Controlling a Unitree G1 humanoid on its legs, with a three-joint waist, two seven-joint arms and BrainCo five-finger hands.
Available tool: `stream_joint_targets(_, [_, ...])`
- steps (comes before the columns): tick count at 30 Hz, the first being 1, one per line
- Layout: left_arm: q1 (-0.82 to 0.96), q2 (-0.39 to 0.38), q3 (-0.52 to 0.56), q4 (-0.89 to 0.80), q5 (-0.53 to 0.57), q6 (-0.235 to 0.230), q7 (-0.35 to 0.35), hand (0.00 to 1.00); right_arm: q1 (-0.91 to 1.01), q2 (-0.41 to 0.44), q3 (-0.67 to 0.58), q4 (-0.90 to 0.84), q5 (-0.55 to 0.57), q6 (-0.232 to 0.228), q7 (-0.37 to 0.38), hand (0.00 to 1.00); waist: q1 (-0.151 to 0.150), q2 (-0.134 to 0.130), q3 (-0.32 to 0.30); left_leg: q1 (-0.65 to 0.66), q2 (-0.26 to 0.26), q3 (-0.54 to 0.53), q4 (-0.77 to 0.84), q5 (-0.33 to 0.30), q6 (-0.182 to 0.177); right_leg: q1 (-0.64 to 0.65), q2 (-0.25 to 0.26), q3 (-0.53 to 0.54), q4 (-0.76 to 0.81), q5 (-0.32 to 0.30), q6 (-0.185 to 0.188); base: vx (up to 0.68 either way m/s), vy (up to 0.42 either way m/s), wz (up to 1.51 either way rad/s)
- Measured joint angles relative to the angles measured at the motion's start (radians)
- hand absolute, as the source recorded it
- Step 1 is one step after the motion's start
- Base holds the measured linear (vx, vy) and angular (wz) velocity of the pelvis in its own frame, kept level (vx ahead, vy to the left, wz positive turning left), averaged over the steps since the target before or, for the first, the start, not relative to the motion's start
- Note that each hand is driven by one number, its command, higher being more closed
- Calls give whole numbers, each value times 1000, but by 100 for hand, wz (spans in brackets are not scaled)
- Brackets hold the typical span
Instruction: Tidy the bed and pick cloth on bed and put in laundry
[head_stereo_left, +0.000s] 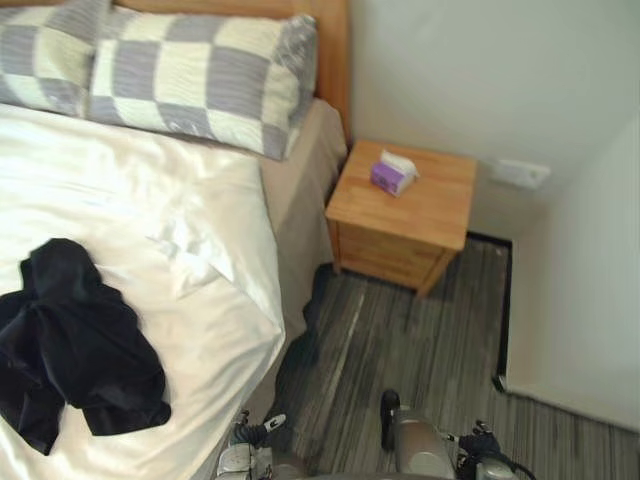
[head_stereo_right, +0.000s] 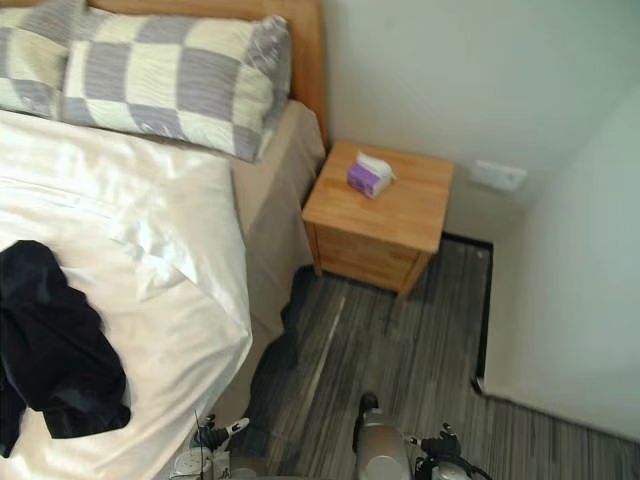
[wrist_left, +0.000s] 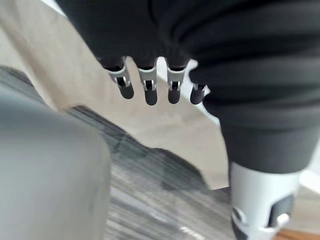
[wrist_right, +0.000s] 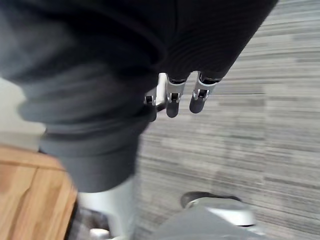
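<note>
Left hand (wrist_left: 148, 30) hung low by the beige side of the bed (head_stereo_left: 303, 190), fingers (wrist_left: 150, 93) loose and straight, holding nothing. It was well apart from the cloth.

Dark cloth (head_stereo_left: 75, 340) lay in a crumpled heap on the near left part of the bed, on top of the white duvet (head_stereo_left: 120, 170). It was navy or black and bunched into thick folds, with a loose flap trailing toward the bed's near edge. It looked soft, limp and light, with no stiffness at all. It would likely sag and trail from whatever point got lifted.

Best hold, judging from the heap: close the fingers around the raised bunch in the middle, where several layers stack up. The thin flat flap would be a poor choice. A grab that went too deep could catch the duvet underneath, which looked smooth and a bit wrinkled there. One hand should probably be enough, with a second to gather any hanging ends.

Two checked pillows (head_stereo_left: 190, 80) sat at the head of the bed against the wooden headboard (head_stereo_left: 330, 40), roughly in place.

Right of the bed stood a wooden nightstand (head_stereo_left: 430, 215) with a purple tissue box (head_stereo_left: 393, 172) on top. Grey striped floor (head_stereo_left: 400, 340) ran in front of it.

Right hand (wrist_right: 210, 35) hung over that floor, fingers (wrist_right: 172, 102) relaxed, empty too.
</note>
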Motion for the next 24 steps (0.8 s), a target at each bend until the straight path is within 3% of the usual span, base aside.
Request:
stream_joint_targets(1, [1,5,-1,-14,-7,-5,1,0,-8,-1,21,14,-4,-2,4,0,8,-9,-3,-52,3,111,-82,-36,5,82,-16,-54,-68,-3,7,414,-210,103])
stream_joint_targets(3, [6,-7,-13,-26,-9,-8,0,0,-18,-9,34,24,-9,-5,6,0,7,2,-15,-90,-22,277,-326,-3,8,144,-19,-150,-92,-32,35,350,-121,158])
stream_joint_targets(4, [6,1,-36,-24,-10,-11,-2,0,-15,0,35,37,-12,-2,8,0,2,-22,-29,-54,-23,421,-416,-14,11,191,-49,-259,-108,-56,50,378,-75,251])
stream_joint_targets(5, [-3,3,-47,-24,-9,-10,-2,0,-9,1,22,36,-13,-2,7,0,-7,-27,-37,-50,-28,549,-482,-26,32,215,-60,-352,-113,-70,62,439,-89,272])
stream_joint_targets(6, [-5,-2,-53,-24,-9,-9,-2,0,-10,-5,7,36,-13,-1,7,0,-7,-20,-40,-44,-37,604,-523,-38,52,223,-60,-400,-109,-74,67,325,-53,268])
stream_joint_targets(7, [-5,-11,-62,-23,-9,-9,-5,0,-15,-10,-26,46,-15,0,7,0,3,-9,-45,-23,-82,641,-639,-68,99,234,-69,-473,-55,-105,101,316,34,237])
stream_joint_targets(9, [-13,-8,-64,-19,-9,-1,-6,0,-31,-11,-53,57,-18,0,9,0,1,-21,-40,33,-172,558,-773,-44,121,221,-168,-497,201,-141,130,334,64,221])
stream_joint_targets(10, [-3,0,-70,-9,-9,6,-6,0,-27,-18,-76,56,-18,0,9,0,-9,-28,-41,88,-211,465,-844,-18,116,157,-256,-438,491,-63,66,392,-33,212])
stream_joint_targets(11, [2,15,-78,-1,-8,9,-7,0,-20,-8,-78,63,-18,0,10,0,-15,-30,-43,107,-208,389,-848,-19,114,94,-266,-336,639,-88,69,402,-100,205])
stream_joint_targets(12, [2,23,-82,9,-8,13,-7,0,-19,0,-78,66,-18,1,10,0,-17,-28,-42,117,-202,350,-852,-20,113,65,-255,-295,677,-124,79,402,-206,193])
stream_joint_targets(13, [6,33,-83,21,-8,19,-7,0,-14,16,-78,65,-18,1,11,0,-20,-25,-40,133,-188,273,-857,-11,98,3,-230,-224,685,-181,85,377,-272,178])
stream_joint_targets(14, [9,34,-81,20,-9,20,-7,0,-13,24,-86,64,-16,1,12,0,-23,-23,-39,135,-174,222,-857,-5,89,-38,-206,-171,647,-200,90,475,-421,224])
stream_joint_targets(15, [12,35,-82,21,-8,23,-15,0,-11,25,-87,55,-15,-2,14,0,-30,-23,-39,138,-157,150,-857,8,67,-86,-165,-70,523,-201,94,321,-322,152])
stream_joint_targets(16, [12,36,-82,20,-7,22,-16,0,-11,25,-87,55,-15,-2,14,0,-30,-23,-39,138,-157,142,-857,10,64,-88,-161,-59,506,-200,96,274,-350,172])
stream_joint_targets(17, [16,47,-83,20,-7,22,-25,0,-6,30,-87,59,-14,0,15,0,-29,-44,-47,143,-167,84,-871,25,36,-92,-137,55,327,-158,101,185,-327,151])
stream_joint_targets(18, [24,67,-82,19,-7,20,-25,0,2,46,-88,68,-12,3,14,0,-30,-90,-62,142,-197,39,-892,27,11,-91,-135,171,192,-15,93,209,-425,180])
stream_joint_targets(19, [20,85,-77,18,-7,17,-26,0,5,57,-90,76,-9,3,14,0,-32,-119,-67,148,-210,8,-907,20,-14,-86,-131,230,189,-24,123,162,-473,141])
stream_joint_targets(20, [14,73,-62,24,-10,19,-24,0,0,58,-94,96,-1,4,13,0,-19,-90,-70,145,-186,-40,-931,31,-32,-45,-95,285,159,-80,133,89,-374,82])
stream_joint_targets(23, [21,28,-57,30,-6,22,-26,0,-5,30,-124,95,34,2,13,0,-23,-23,-71,131,-127,-75,-958,51,-65,-33,-24,274,97,-98,118,48,-317,20])
stream_joint_targets(24, [23,22,-51,34,-6,21,-26,0,-4,29,-133,96,37,3,10,0,-29,-18,-73,132,-125,-75,-961,53,-67,-32,-17,273,93,-98,115,24,-166,-7])
